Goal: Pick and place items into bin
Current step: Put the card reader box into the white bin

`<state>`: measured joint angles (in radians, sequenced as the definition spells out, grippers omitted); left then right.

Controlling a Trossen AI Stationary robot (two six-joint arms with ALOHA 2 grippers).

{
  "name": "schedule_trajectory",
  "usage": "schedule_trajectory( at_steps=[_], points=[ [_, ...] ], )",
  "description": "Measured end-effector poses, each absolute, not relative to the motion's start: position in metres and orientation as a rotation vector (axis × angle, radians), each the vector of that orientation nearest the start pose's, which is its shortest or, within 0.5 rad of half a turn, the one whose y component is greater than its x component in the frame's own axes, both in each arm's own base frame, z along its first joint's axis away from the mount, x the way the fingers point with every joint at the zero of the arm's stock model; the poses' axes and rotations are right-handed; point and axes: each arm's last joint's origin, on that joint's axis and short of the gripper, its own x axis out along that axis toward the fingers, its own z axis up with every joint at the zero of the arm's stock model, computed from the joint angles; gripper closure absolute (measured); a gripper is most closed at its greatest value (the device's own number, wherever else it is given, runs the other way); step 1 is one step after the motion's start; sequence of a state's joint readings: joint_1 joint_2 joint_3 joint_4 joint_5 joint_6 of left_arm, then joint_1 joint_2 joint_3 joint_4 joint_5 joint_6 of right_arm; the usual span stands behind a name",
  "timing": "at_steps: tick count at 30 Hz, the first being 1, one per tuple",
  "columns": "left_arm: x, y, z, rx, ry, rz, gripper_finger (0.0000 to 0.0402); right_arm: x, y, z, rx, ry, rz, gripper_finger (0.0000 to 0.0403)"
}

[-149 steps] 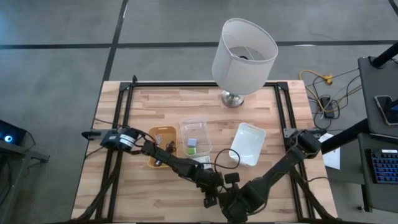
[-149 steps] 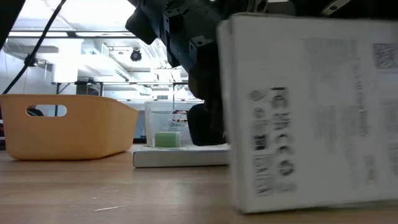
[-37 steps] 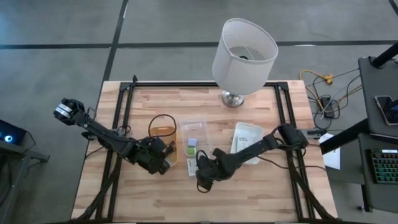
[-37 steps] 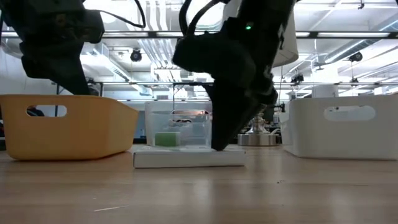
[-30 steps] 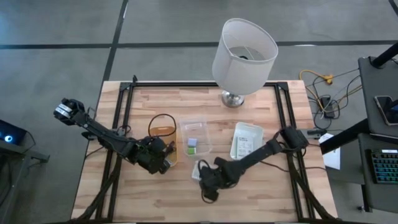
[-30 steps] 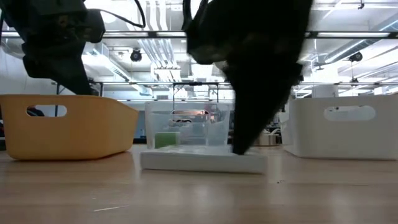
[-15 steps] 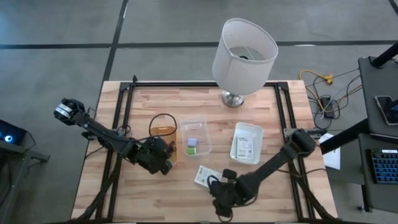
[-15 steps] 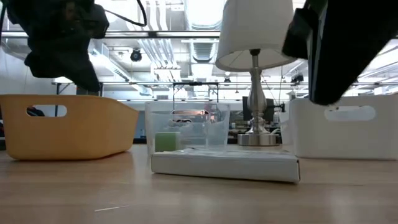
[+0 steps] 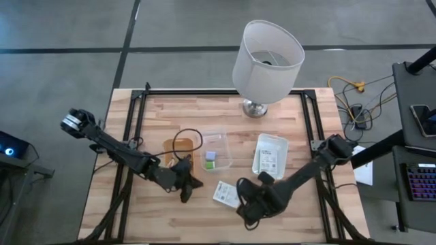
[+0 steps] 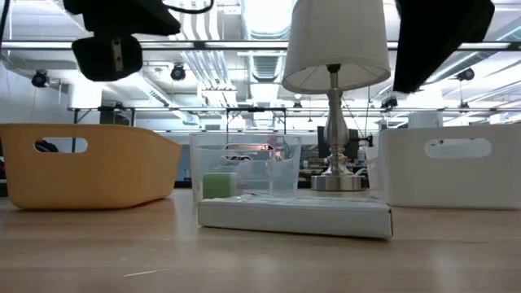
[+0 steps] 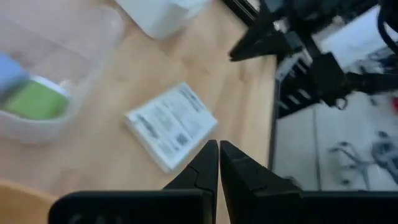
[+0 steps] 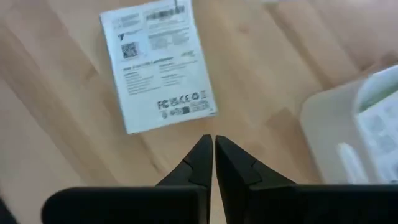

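A white card box [image 9: 226,194] with printed text lies flat on the table, near of the clear bin [image 9: 214,151]; the low view shows the box [image 10: 293,216] resting on its broad face. My left gripper [image 9: 188,190] hovers shut just left of it, and in its wrist view [image 11: 217,155] it points toward the box [image 11: 171,124]. My right gripper [image 9: 248,206] hovers shut just near-right of the box [image 12: 158,62]; its wrist view [image 12: 213,152] shows the fingertips together. A second white card [image 9: 270,160] lies inside the white bin [image 9: 272,141]. Green and lilac blocks [image 9: 210,156] sit in the clear bin.
A yellow bin [image 9: 168,153] stands left of the clear bin, with a dark cable loop [image 9: 187,139] above it. A big white lamp [image 9: 267,53] stands at the far edge. Black frame rails [image 9: 136,122] run along both table sides. Bare wood lies along the near edge.
My right gripper dragged the white card box from beside the clear bin toward the near-right, then came off it, went on toward the near edge and drew back a little. The box now lies flat and free. My left gripper moved from the yellow bin toward the box.
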<state>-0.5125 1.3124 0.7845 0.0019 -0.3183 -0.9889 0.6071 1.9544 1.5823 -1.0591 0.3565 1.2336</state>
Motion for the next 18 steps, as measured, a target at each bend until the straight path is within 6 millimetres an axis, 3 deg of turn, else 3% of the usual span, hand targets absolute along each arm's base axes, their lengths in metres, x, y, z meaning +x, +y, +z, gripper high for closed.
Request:
schedule_trajectory(
  at_steps=[5,10,18],
  points=[
    [0.257,-0.147,0.23,-0.816,0.548,-0.049,0.0402,0.327,0.211,0.212,0.497,1.184,-0.477,0.0394],
    [0.264,-0.174,0.229,-0.837,0.52,-0.104,0.0402,0.326,0.207,0.205,0.578,1.184,-0.546,0.0394],
    [0.286,-0.198,0.196,-0.871,0.573,-0.109,0.0402,0.341,0.191,0.194,0.655,1.194,-0.594,0.0394]
  ],
)
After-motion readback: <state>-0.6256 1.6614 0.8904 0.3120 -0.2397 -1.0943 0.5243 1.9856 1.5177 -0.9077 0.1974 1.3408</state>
